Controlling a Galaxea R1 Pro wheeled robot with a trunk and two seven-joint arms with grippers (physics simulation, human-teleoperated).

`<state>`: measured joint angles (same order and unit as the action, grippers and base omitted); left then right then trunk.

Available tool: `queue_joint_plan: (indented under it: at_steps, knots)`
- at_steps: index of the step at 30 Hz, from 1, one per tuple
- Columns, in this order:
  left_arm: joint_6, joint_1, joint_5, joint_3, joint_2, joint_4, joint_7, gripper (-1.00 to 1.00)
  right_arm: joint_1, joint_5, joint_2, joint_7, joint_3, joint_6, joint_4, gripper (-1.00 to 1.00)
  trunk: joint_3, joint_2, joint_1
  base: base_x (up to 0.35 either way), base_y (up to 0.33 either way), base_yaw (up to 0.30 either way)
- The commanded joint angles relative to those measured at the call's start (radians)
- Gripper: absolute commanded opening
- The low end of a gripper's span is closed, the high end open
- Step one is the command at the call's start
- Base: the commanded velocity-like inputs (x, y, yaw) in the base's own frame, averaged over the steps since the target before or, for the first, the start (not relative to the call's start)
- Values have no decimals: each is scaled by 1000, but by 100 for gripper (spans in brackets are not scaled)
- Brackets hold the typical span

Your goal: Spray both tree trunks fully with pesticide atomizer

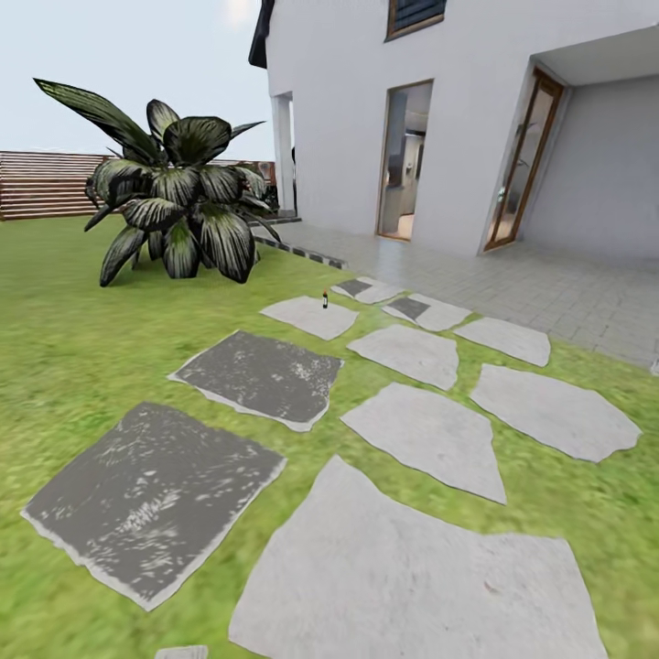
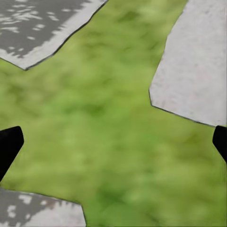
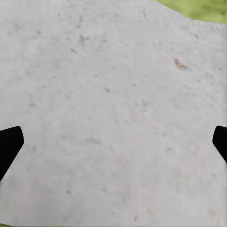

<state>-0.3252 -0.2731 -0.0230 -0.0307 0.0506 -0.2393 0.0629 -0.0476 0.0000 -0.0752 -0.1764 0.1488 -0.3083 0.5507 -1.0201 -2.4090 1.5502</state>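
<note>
A tiny dark upright object, the pesticide atomizer [image 1: 324, 299], stands far ahead on a pale paving stone [image 1: 309, 317]; it is too small for detail. The trees and their trunks are out of view. In the left wrist view my left gripper [image 2: 113, 142] is open, its black fingertips [image 2: 9, 142] wide apart above grass between stones. The right wrist view has my right gripper [image 3: 113, 144] open too, over a pale grey stone slab [image 3: 109, 104], with nothing between its fingers.
Grey stepping stones [image 1: 430, 430] cross the lawn [image 1: 82, 339] toward a tiled patio [image 1: 549, 284] and a white house [image 1: 366, 110] with open doorways. A broad-leaved palm-like plant [image 1: 178, 206] grows at the left. A brown slat fence [image 1: 41, 183] runs behind it.
</note>
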Motion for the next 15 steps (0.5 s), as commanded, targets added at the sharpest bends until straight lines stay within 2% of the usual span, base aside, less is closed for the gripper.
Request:
queue_joint_plan:
  at_steps: [1, 15]
  knots:
    - [0, 0, 0, 0, 0, 0, 0, 100, 0, 0, 0, 0, 0, 0, 0, 100, 0, 0, 0, 340, 0, 0]
    - [0, 0, 0, 0, 0, 0, 0, 100, 0, 0, 0, 0, 0, 0, 0, 100, 0, 0, 0, 340, 0, 0]
